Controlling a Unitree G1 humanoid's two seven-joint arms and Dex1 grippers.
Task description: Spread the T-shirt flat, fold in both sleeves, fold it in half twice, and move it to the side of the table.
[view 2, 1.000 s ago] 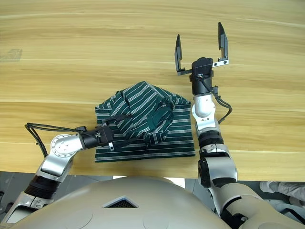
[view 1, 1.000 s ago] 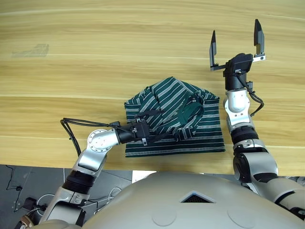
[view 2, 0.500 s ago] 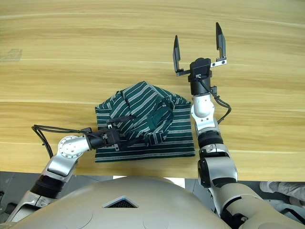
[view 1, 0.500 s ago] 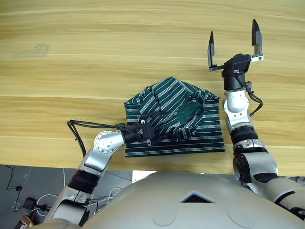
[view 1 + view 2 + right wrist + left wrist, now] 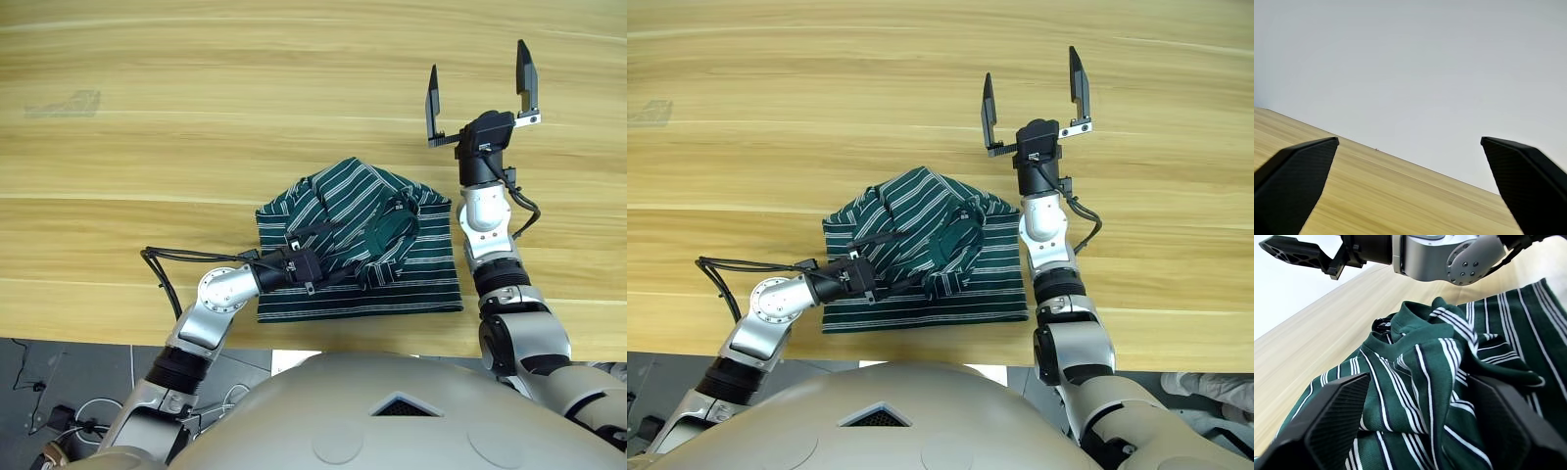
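Observation:
A dark green T-shirt [image 5: 343, 211] with white stripes lies bunched and partly folded on the wooden table [image 5: 196, 117], close to its front edge. Its collar [image 5: 390, 227] faces up near the right side. My left gripper [image 5: 343, 251] rests low over the shirt's left half, open, with a raised ridge of fabric [image 5: 1449, 352] between its wide-spread fingers [image 5: 1337, 421]. My right gripper [image 5: 477, 83] is held up above the table just beyond the shirt's far right corner. It is open, fingers pointing away from me, holding nothing.
The table's front edge [image 5: 98, 328] runs just below the shirt's hem. A black cable loop [image 5: 157, 262] sticks out from my left forearm above the table, short of that edge. Bare wood stretches to the left, right and far side of the shirt. A faint smudge [image 5: 64, 103] marks the far left.
My left arm has slid to the right, carrying its open gripper farther onto the shirt's left half. The right gripper has stayed raised, shifting only slightly left.

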